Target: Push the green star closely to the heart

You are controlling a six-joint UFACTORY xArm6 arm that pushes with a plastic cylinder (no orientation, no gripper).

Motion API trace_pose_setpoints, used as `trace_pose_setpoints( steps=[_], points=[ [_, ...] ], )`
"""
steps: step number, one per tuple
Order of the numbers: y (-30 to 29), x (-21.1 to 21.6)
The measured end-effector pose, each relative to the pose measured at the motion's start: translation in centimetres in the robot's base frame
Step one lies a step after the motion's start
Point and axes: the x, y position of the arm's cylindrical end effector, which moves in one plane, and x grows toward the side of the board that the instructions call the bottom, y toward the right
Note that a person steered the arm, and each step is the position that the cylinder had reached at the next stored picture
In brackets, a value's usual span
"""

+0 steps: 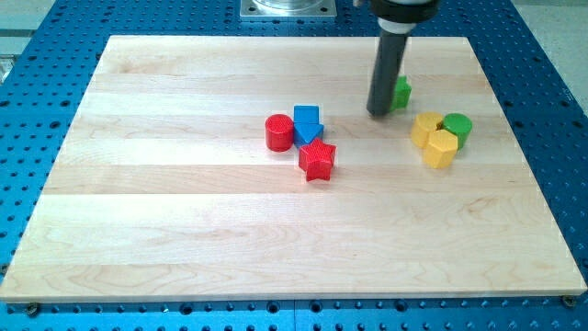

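Observation:
The green star (401,92) lies near the top right of the wooden board (184,202), partly hidden behind my dark rod. My tip (378,113) rests on the board, touching or nearly touching the star's left side. The yellow heart (425,126) lies below and to the right of the star, a short gap away.
A yellow hexagon-like block (442,148) sits against the heart's lower right, and a green cylinder (457,127) sits to the heart's right. Left of my tip a red cylinder (278,133), a blue block (307,122) and a red star (317,160) form a cluster.

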Motion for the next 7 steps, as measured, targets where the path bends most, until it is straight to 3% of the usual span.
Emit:
trace_pose_setpoints(
  steps=[1, 2, 3, 5, 6, 7],
  points=[
    [-3.3, -3.8],
    [-1.3, -6.3],
    [5.5, -6.2],
    [7.1, 1.1],
    [7.0, -4.3],
    [1.6, -8.5]
  ],
)
